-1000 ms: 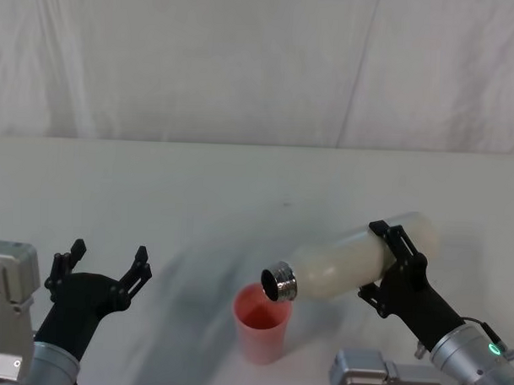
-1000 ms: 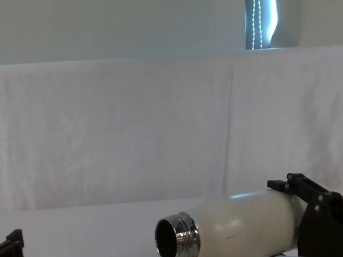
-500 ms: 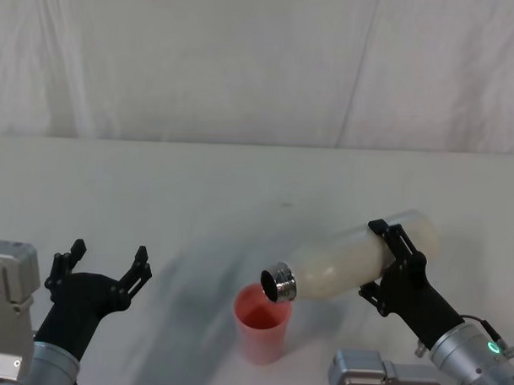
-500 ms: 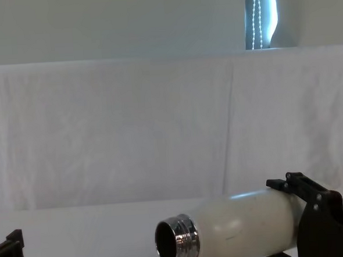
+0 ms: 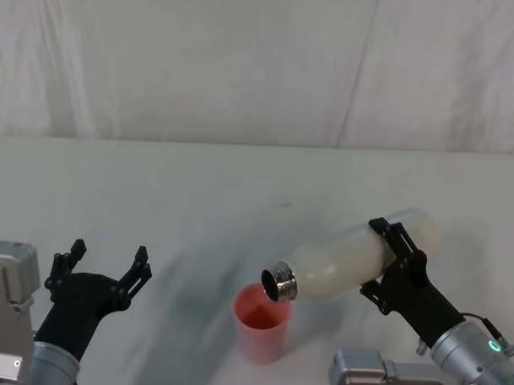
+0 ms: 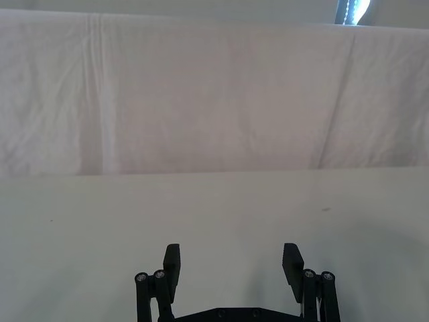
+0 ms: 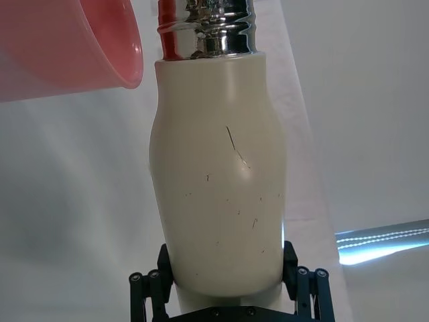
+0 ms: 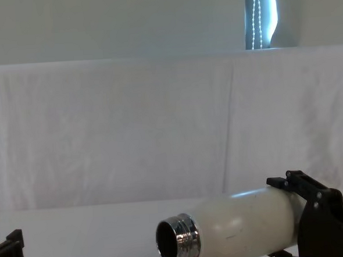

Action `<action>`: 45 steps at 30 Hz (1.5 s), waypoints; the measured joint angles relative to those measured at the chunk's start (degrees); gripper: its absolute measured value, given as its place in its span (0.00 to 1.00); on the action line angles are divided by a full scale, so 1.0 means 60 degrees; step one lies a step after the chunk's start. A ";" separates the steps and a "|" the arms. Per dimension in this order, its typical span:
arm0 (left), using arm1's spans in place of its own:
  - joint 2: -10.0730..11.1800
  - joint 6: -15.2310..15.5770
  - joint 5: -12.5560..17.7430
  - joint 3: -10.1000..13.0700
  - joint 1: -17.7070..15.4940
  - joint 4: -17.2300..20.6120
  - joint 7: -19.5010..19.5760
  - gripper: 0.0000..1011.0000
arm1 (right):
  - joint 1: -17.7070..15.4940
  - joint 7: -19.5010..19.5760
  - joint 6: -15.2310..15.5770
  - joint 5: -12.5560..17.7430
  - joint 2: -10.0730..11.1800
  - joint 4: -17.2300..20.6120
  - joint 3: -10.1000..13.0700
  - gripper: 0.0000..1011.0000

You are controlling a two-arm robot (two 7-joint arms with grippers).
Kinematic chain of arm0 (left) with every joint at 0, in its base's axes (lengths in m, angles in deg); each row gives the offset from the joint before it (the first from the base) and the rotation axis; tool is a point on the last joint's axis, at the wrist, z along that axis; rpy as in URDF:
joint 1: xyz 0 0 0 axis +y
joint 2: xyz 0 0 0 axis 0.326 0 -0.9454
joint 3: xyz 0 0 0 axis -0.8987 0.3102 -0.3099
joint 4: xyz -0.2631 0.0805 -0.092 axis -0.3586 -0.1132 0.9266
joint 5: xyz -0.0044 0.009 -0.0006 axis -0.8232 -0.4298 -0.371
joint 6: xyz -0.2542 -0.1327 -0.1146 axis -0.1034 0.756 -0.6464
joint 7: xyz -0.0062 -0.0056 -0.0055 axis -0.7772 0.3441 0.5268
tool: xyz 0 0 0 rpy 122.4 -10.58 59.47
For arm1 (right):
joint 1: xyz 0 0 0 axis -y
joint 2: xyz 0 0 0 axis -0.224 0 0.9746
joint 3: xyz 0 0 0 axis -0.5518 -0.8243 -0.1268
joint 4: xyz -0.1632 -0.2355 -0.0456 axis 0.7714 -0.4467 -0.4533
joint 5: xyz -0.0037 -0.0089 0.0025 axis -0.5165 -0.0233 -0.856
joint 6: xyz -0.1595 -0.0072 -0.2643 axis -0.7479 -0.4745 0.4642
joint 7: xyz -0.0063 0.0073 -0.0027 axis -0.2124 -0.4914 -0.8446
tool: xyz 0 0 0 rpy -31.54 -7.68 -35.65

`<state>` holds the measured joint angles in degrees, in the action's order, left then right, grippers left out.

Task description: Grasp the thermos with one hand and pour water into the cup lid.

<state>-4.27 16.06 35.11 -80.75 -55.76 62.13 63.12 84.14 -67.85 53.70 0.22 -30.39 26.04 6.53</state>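
One thermos (image 5: 356, 262), cream-white with a shiny steel neck, lies tipped close to level above the worktop (image 5: 198, 190), its open mouth hanging just over the far rim of the pink cup lid (image 5: 261, 324), which stands upright near the front edge. The right tool (image 5: 393, 266) pinches the thermos around its lower body, one finger on each side, as the right wrist view confirms. No stream shows at the mouth, so the pour appears to be at or near its tipping point. To do this step well, the judgement is to roll the wrist slowly, keep the neck centred over the cup lid rather than its rim, and hold the mouth low and close so any water lands inside. The cup lid is small and light-looking, so a nudge from the steel neck could topple it. The left tool (image 5: 102, 267) rests at the near left with its fingers spread, well apart from the cup lid. Beyond both lies bare white worktop back to a draped white cloth (image 5: 261, 66), leaving ample room to swing the thermos upright.
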 joint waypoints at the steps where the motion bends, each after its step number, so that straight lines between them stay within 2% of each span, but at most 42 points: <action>1: 0.0000 0.0000 0.0000 0.0000 0.0000 0.0000 0.0000 0.99 | 0.0004 0.0000 0.0002 -0.0007 0.0004 0.0000 -0.0004 0.95; 45: 0.0000 0.0000 0.0000 0.0000 0.0000 0.0000 0.0000 0.99 | 0.0089 -0.0021 0.0059 -0.0123 0.0051 0.0012 -0.0132 0.95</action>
<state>-4.27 16.05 35.11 -80.75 -55.76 62.13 63.12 84.67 -67.97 54.05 -0.52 -30.08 26.11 5.74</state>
